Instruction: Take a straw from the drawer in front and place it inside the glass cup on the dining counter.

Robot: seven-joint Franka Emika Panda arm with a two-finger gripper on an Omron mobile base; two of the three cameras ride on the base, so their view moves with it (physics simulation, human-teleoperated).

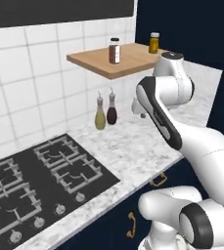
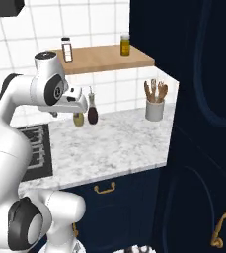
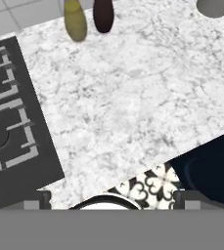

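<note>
White wall tiles back a marbled worktop point(image 2: 109, 143) that carries a black stove point(image 1: 35, 180) on its left side. Against the tiles stand two small bottles, one of yellow oil point(image 1: 100, 114) and one dark point(image 1: 112, 110). A wooden shelf point(image 1: 108, 61) above them holds a dark spice jar point(image 1: 114, 51) and a yellow jar point(image 1: 154, 43). In the right base view a grey crock of wooden utensils point(image 2: 154, 106) sits near the worktop's far corner, beside tall navy cabinets point(image 2: 203, 123).

You are looking at navy drawer fronts with brass handles point(image 2: 104, 188) below the worktop edge; they all look closed. The straw is not out yet and is presumably inside one of these drawers. The glass cup and the dining counter lie away from this spot.

Expect the straw to be very light, thin and stiff, and prone to rolling or slipping between the jaws. You would do best to pinch it near its middle, across its width, with gentle pressure.

Your arm rises from the base, elbow bent high, with the hand point(image 2: 70, 101) held above the worktop and facing down. From the hand view you look straight down at marble, the stove edge and a strip of patterned floor point(image 3: 152, 183). You cannot tell how wide the jaws stand; nothing is seen held in them.
</note>
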